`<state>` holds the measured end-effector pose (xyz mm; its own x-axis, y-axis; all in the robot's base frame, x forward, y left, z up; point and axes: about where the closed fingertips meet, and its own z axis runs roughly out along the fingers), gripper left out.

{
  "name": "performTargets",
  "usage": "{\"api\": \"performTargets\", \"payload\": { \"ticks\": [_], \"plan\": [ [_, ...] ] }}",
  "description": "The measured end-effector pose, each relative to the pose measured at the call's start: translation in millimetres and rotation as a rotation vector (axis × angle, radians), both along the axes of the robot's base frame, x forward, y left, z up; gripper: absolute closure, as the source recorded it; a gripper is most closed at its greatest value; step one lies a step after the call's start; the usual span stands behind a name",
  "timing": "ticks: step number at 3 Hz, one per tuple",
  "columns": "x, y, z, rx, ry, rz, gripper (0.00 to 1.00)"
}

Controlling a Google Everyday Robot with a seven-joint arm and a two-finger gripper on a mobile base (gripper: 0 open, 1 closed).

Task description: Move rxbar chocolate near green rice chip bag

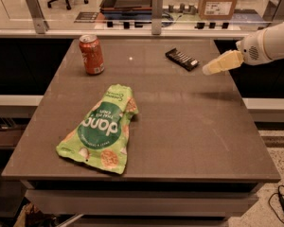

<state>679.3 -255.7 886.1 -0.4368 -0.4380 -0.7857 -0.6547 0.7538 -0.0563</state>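
Note:
The rxbar chocolate (181, 59), a flat black wrapper with white stripes, lies on the far right part of the table. The green rice chip bag (101, 128) lies flat at the front left, lettering upside down to me. My gripper (207, 70) comes in from the right on a white arm, held above the table just right of the bar and a little nearer to me. It does not touch the bar and holds nothing.
An orange soda can (92, 54) stands upright at the far left of the brown table (189, 126). A glass-and-post rail (156, 13) runs behind the table's far edge. A cardboard box (218, 1) sits beyond it.

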Motion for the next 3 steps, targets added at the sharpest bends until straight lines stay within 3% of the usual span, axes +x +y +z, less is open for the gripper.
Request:
{"api": "performTargets", "payload": {
  "ticks": [1,2,3],
  "plan": [
    [11,17,1,0.007,-0.01,0.035,0.0],
    [12,17,1,0.007,-0.01,0.035,0.0],
    [27,28,-10,0.065,-0.004,0.031,0.0]
  ]
}}
